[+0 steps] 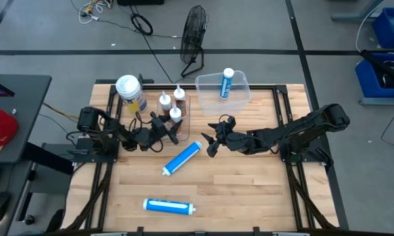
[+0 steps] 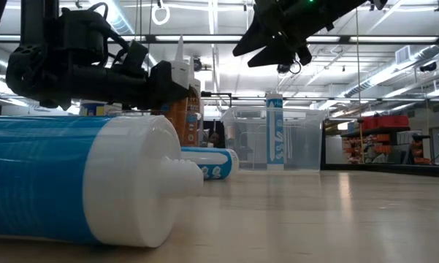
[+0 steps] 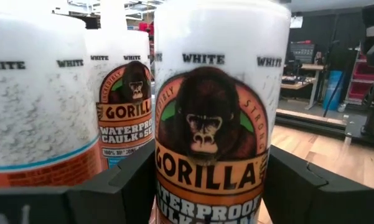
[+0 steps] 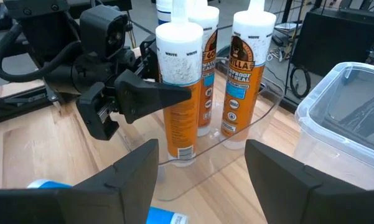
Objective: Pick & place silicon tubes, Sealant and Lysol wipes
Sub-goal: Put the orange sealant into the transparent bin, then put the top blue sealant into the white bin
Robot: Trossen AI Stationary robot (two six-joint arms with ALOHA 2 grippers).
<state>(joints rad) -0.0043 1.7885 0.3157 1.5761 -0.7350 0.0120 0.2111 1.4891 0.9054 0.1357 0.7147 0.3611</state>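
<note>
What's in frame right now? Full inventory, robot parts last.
Lysol wipes: one, white lid, yellow label, upright at table's back left.
Orange sealant tubes: three, white-topped, upright in a clear tray beside the wipes.
Blue tubes: three; one standing in the clear bin at back, one lying mid-table, one lying near the front edge.
Floor fan: one, black, behind the table.
Left claw: fingers either side of the nearest sealant tube.
Right claw: open, empty, raised mid-table.
</note>
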